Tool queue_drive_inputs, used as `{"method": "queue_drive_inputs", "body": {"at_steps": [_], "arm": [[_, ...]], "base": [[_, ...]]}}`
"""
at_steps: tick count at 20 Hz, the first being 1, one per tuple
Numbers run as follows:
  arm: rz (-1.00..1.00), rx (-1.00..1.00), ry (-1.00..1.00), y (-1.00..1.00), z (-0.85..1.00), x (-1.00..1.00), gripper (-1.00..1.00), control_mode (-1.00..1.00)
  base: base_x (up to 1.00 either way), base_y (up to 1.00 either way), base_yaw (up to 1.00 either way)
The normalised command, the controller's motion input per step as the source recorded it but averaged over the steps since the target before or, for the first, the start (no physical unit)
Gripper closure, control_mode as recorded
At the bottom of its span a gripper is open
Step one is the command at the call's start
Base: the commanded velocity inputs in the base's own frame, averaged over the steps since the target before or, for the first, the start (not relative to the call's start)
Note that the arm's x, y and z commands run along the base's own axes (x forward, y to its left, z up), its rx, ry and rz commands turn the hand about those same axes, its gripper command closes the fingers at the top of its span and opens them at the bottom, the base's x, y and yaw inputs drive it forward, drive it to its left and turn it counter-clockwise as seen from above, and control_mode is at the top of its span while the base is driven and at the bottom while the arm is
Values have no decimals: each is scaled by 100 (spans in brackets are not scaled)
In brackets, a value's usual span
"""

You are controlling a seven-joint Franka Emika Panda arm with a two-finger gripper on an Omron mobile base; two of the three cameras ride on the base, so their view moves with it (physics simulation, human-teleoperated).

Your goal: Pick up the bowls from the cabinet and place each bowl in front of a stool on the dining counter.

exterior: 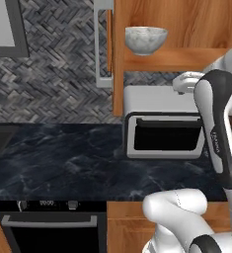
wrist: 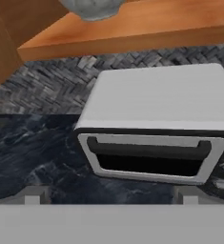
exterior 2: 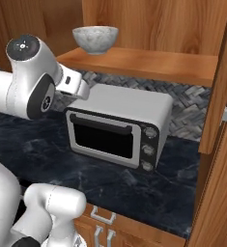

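Note:
A grey-white marbled bowl (exterior: pixel 145 39) (exterior 2: pixel 95 38) (wrist: pixel 92 7) stands upright near the left end of the cabinet's open wooden shelf (exterior: pixel 186 60) (exterior 2: pixel 148 62) (wrist: pixel 132 28). My gripper (wrist: pixel 112 195) is open with nothing between its fingertips (wrist: pixel 35 194). It hangs in front of and below the shelf, looking over the toaster oven. The white hand (exterior: pixel 187 81) (exterior 2: pixel 74 84) sits below the bowl and apart from it. The dining counter and the stools are out of view.
A white toaster oven (exterior: pixel 162 123) (exterior 2: pixel 117 128) (wrist: pixel 156 124) stands on the black marbled worktop (exterior: pixel 58 158) (exterior 2: pixel 33 144) right under the shelf. An upright wooden panel (exterior: pixel 118 59) bounds the shelf on the left. A built-in oven (exterior: pixel 48 222) sits below the worktop.

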Motion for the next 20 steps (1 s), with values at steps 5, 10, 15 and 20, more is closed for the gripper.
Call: {"method": "queue_drive_inputs", "body": {"at_steps": [5,10,15,20], "arm": [[-4,21,-8,0,0,0,-100,-100],[-13,5,-13,0,6,0,-100,-100],[-13,0,-5,0,38,0,-100,-100],[-1,0,0,0,47,0,-100,-100]], "base": [[0,0,0],[0,0,0],[0,0,0],[0,0,0]]}}
